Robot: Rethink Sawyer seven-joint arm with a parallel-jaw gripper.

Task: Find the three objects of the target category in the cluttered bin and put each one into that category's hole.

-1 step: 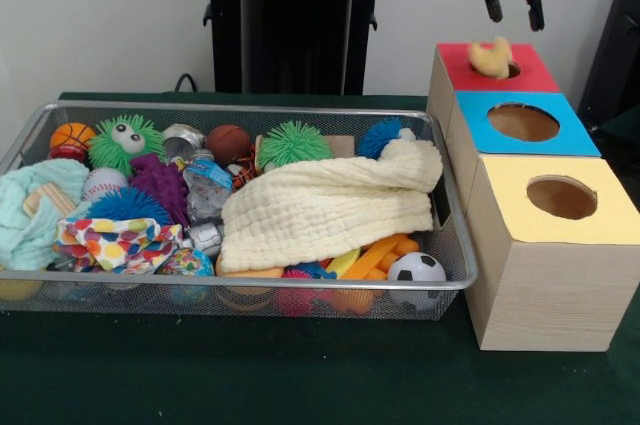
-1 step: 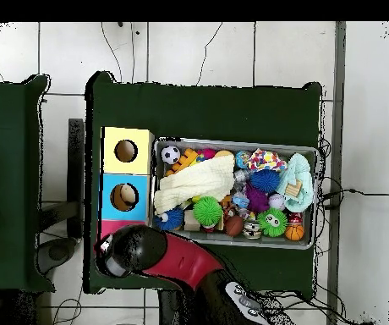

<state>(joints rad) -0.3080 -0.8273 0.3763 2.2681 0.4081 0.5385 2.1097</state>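
The dark green tabletop (image 1: 300, 375) carries a wire mesh bin (image 1: 240, 290) packed with toys, and just beside it a row of three pale wooden boxes with red (image 1: 495, 70), blue (image 1: 525, 123) and yellow (image 1: 560, 200) tops, each with a round hole. A cream quilted cloth (image 1: 330, 207) lies over much of the bin's middle, so any further target pieces may be buried under it (a search that drags the cloth could spill the black-and-white football (image 1: 417, 269) or the green spiky balls (image 1: 293, 142) over the low rim).

Above the red box hangs the red and black gripper (image 1: 512, 7), its two dark fingers spread apart and gripping nothing. Directly beneath, a small tan lumpy object (image 1: 490, 57) is at the edge of the red top's hole, seemingly half across it and not clearly through. The chief risk, as I judge it, is that the piece ends up perched on the rim or tips outward and rolls off the box behind the row; an off-centre drop would cause that.
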